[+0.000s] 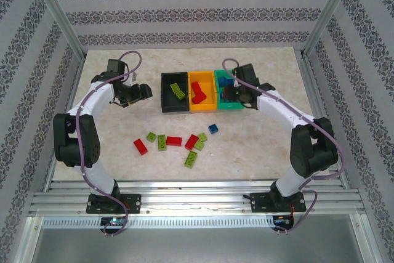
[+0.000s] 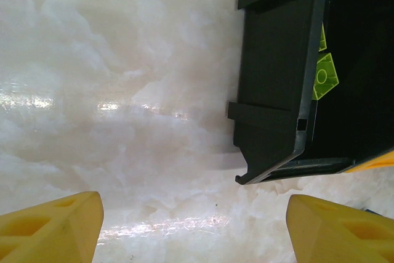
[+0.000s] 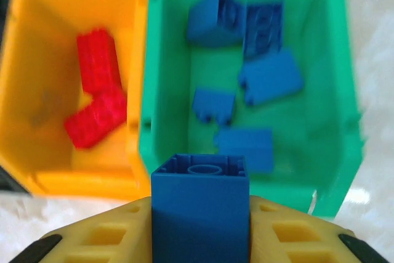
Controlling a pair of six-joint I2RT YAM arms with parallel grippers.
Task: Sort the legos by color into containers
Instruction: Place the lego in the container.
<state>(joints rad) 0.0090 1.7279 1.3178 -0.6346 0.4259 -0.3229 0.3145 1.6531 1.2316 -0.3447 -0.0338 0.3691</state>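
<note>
My right gripper (image 3: 200,229) is shut on a blue lego (image 3: 200,204), held over the near rim of the green container (image 3: 165,60). Several blue legos (image 3: 271,78) lie inside it. The orange-yellow container (image 3: 37,41) beside it holds two red legos (image 3: 98,97). My left gripper (image 2: 197,226) hangs open and empty above bare table, just left of the black container (image 2: 277,72), which holds lime green legos (image 2: 324,77). From above, loose legos lie in the middle of the table: red (image 1: 140,146), lime green (image 1: 161,143) and one blue (image 1: 213,129).
The three containers stand joined in a row at the back middle, black (image 1: 164,93), orange-yellow (image 1: 191,106), green (image 1: 229,108). Patterned walls and metal frame posts (image 1: 58,16) close in the marble table (image 1: 277,66). Free table lies left and right of the loose pile.
</note>
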